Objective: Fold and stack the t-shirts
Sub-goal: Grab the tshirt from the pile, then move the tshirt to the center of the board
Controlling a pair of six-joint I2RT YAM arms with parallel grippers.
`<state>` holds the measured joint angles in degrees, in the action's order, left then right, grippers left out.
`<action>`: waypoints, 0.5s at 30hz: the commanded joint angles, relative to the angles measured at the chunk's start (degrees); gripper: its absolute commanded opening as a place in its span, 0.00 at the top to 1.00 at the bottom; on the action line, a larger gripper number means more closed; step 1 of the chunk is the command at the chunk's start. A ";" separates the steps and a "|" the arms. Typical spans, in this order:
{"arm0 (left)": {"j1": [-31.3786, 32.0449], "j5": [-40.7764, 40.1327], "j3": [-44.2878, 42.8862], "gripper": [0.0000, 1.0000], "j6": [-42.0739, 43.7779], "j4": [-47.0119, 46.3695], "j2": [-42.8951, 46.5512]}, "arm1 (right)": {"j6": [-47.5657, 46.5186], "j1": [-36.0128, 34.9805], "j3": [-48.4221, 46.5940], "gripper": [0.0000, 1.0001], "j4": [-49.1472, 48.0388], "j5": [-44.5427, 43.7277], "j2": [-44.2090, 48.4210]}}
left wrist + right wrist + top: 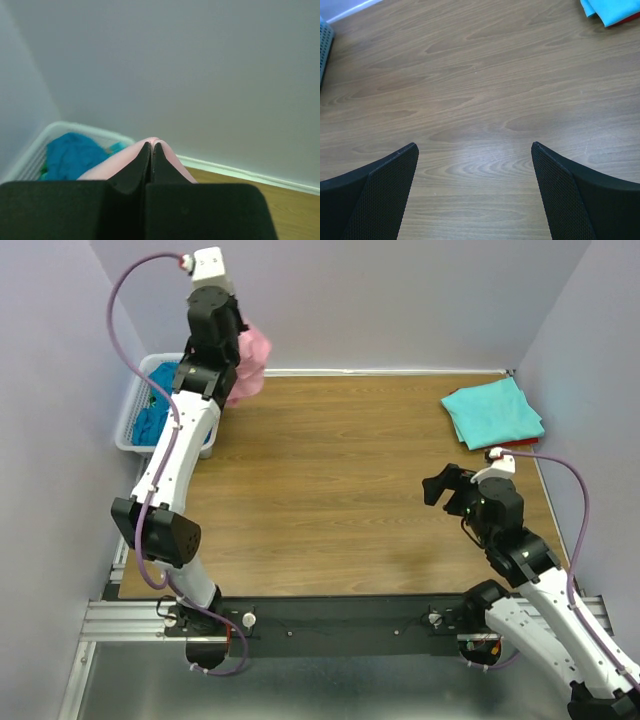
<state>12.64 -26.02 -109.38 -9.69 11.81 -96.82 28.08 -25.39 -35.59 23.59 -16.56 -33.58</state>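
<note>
Note the light pink t-shirt (250,365), clamped in a bunch between the tips of the left gripper (152,145), which are closed on it with almost no gap. Observe the cloth hanging below them, clear of any surface. Locate the white lattice basket (130,420) below and to the left of the tool, with teal-blue shirts (72,152) inside.

Judge the step in hand as carrying the garment out for spreading. Move the tool away from the basket toward the bare wooden table (330,480) ahead of the right gripper (475,147). Lift enough that trailing cloth clears the rim and cannot snag the lattice. Lower until the lowest fold touches down first, then drag to lay the fabric flat rather than dropping a heap. Do not loosen the pinch before contact.

Bring in the right gripper, fingers spread wide and holding nothing above bare wood, to take a second corner. Avoid the folded aqua t-shirt (493,412) lying on a red t-shirt (520,443), well ahead and to the right of that tool.
</note>
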 commanded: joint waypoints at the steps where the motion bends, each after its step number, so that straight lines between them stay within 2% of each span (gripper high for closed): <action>1: 8.68 10.10 -9.42 1.00 5.29 -2.15 0.31 | 0.40 0.25 -2.46 0.00 -0.48 1.35 2.03; 5: 15.03 19.31 -11.73 1.00 9.34 -2.67 2.59 | -0.12 0.25 -2.90 0.00 -0.39 1.18 4.57; 6: 16.09 20.65 -10.51 1.00 12.91 -3.02 3.47 | -0.56 0.16 -3.16 0.00 -0.30 1.18 4.84; 8: 17.33 23.47 -7.62 1.00 14.52 -4.42 5.31 | -1.18 0.16 -3.60 0.00 -0.30 1.35 5.37; 9: 17.59 25.30 -2.47 1.00 15.14 -5.56 7.84 | -2.05 0.16 -3.78 0.00 -0.30 1.61 5.63; 10: 17.59 25.23 0.81 0.90 15.66 -8.62 9.17 | -2.49 0.25 -4.04 0.00 -0.22 1.70 5.81; 11: 17.59 21.58 4.14 0.58 15.84 -10.30 11.71 | -3.11 0.16 -4.48 0.00 -0.22 1.96 5.90; 12: 17.50 18.75 7.31 0.43 15.76 -11.28 12.69 | -3.72 0.25 -4.66 0.00 -0.22 2.31 5.98; 14: 17.42 11.39 14.96 0.20 15.50 -11.55 14.97 | -5.48 0.16 -5.36 0.00 -0.22 3.54 5.81; 15: 17.41 9.08 19.60 0.18 14.97 -12.77 15.69 | -6.01 0.16 -5.62 0.00 -0.04 4.59 5.46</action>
<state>30.48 -7.20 -101.01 4.03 3.40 -83.90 25.65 -25.39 -38.89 23.62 -15.20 -28.18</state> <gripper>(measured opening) 0.738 0.997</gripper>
